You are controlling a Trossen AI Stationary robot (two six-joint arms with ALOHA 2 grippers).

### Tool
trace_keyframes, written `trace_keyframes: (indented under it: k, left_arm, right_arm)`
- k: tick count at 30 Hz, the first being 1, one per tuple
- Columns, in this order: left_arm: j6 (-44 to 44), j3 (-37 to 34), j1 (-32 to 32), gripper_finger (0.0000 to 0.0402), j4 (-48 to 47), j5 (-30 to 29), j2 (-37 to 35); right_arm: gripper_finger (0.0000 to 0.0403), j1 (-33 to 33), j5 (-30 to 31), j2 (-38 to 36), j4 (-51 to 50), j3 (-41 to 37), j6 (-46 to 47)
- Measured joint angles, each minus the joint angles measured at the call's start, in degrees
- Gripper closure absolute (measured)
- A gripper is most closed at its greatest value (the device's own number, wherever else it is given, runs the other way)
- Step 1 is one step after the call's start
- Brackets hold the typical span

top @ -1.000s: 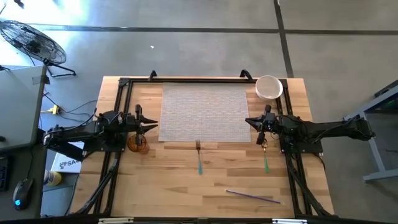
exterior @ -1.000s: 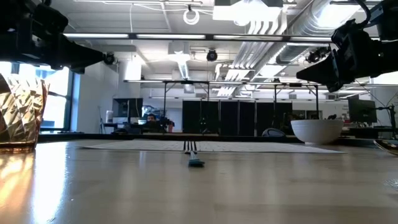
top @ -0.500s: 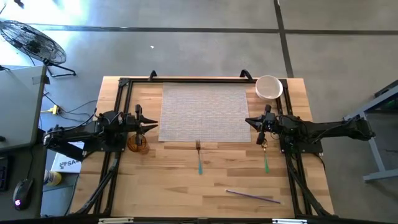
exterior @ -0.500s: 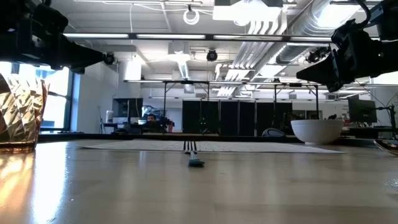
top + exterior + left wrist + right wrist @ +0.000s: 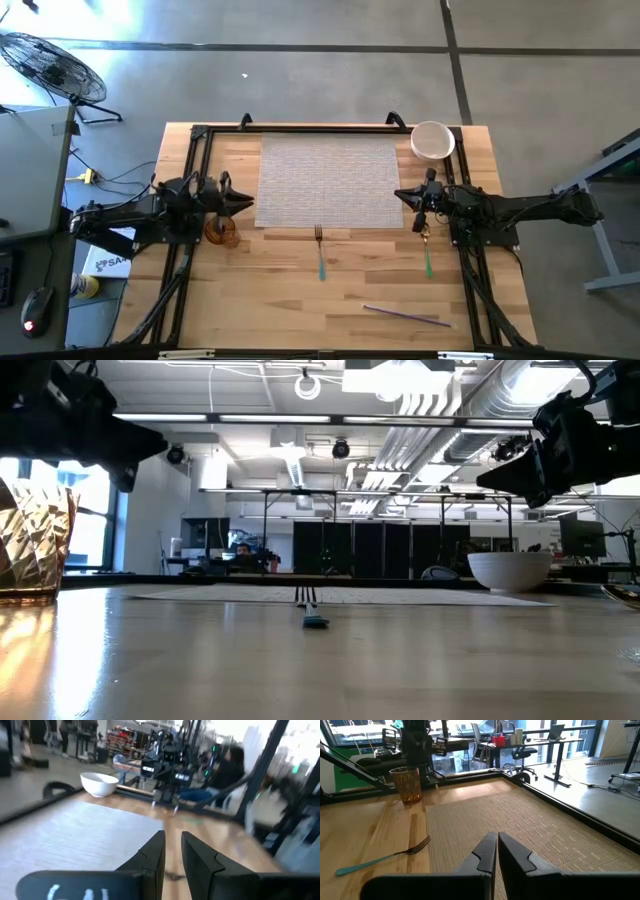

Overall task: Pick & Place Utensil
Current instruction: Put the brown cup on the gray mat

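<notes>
A fork with a teal handle [image 5: 320, 250] lies flat on the wooden table just near of the woven placemat [image 5: 330, 180], tines toward the mat; it also shows in the low view [image 5: 313, 610] and the right wrist view [image 5: 385, 857]. A second utensil with a green handle [image 5: 427, 255] lies flat near the right arm. My left gripper [image 5: 248, 203] [image 5: 173, 837] hovers at the mat's left edge, open by a narrow gap. My right gripper [image 5: 400, 195] [image 5: 496, 837] hovers at the mat's right edge, shut. Neither touches anything.
A white bowl [image 5: 433, 140] stands at the mat's far right corner. An amber faceted glass [image 5: 222, 232] stands below my left gripper, near the mat's left near corner. A thin purple stick [image 5: 405, 315] lies toward the near right. Black frame rails run along the table's sides.
My left gripper has started to move: it has rolled a little about its own axis, still pointing level. The utensils and the right arm have kept still.
</notes>
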Motion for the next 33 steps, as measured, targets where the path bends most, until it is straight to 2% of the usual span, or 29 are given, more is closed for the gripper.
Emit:
trace_keyframes:
  k: [8, 14, 26, 33]
  left_arm:
    - [-6.0, 0.0, 0.0, 0.0342, 2.6, -0.6, 0.0]
    - [-7.3, 0.6, 0.0, 0.0342, 9.0, -1.1, 0.0]
    - [-14.4, 4.0, 0.0, 0.0342, 14.2, 8.4, 3.2]
    - [-14.5, 4.2, 0.0, 0.0342, 17.1, 8.8, 6.1]
  right_arm:
    - [0.0391, 0.0, 0.0, 0.0, 0.0, 0.0, 0.0]
    - [0.0391, 0.0, 0.0, 0.0, 0.0, 0.0, 0.0]
    - [0.0391, 0.0, 0.0, 0.0, 0.0, 0.0, 0.0]
    - [0.0391, 0.0, 0.0, 0.0, 0.0, 0.0, 0.0]
